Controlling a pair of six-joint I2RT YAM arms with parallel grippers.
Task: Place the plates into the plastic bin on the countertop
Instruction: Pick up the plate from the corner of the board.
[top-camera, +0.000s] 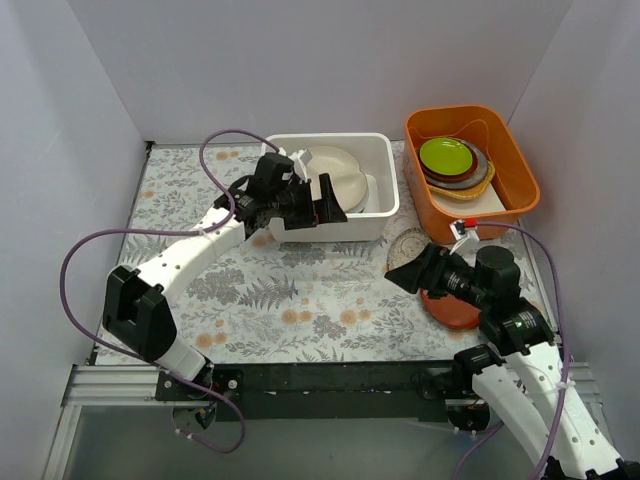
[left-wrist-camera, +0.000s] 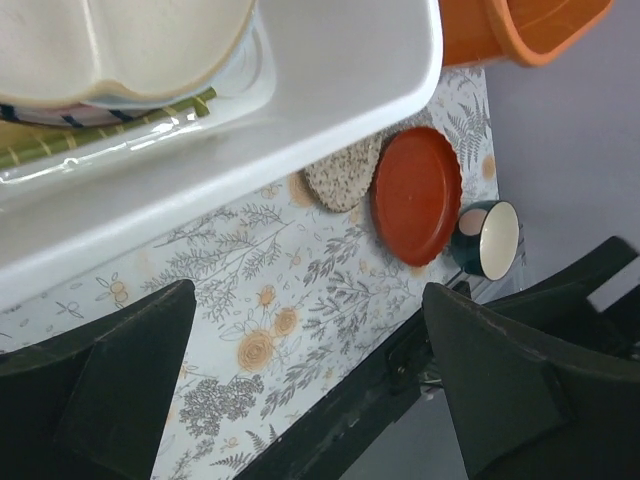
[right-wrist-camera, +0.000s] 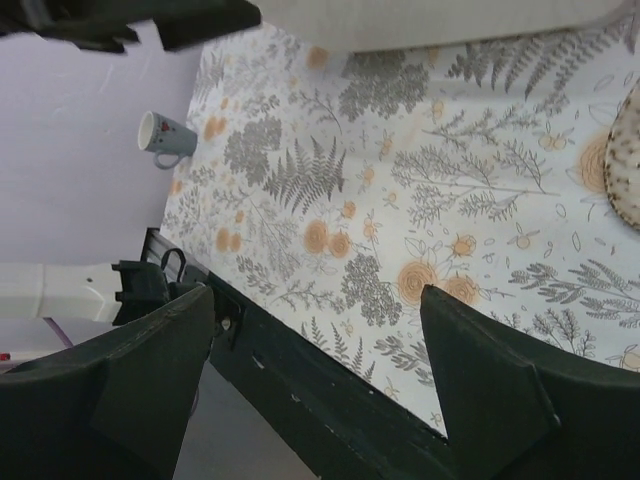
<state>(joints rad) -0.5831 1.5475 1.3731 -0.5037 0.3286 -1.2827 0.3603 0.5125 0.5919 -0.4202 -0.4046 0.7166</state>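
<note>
The white plastic bin (top-camera: 340, 228) stands at the back of the fern-printed countertop (top-camera: 290, 290). A cream three-section plate (top-camera: 335, 172) lies in it on top of a blue-striped plate (left-wrist-camera: 60, 110). My left gripper (top-camera: 332, 203) hovers open over the bin's front wall (left-wrist-camera: 300, 110) with nothing between its fingers. A beige lacy plate (top-camera: 408, 243) and a red-brown plate (top-camera: 455, 310) lie on the countertop to the right of the bin. My right gripper (top-camera: 405, 265) is open and empty just above them. The lacy plate (right-wrist-camera: 622, 170) shows at the right edge of the right wrist view.
An orange tub (top-camera: 520, 180) at the back right holds stacked lime-green and brown dishes (top-camera: 448, 158). A dark mug (left-wrist-camera: 487, 238) stands beside the red-brown plate (left-wrist-camera: 417, 195). A pale mug (right-wrist-camera: 163, 135) stands at the far left. A black rail (top-camera: 330, 378) runs along the near edge.
</note>
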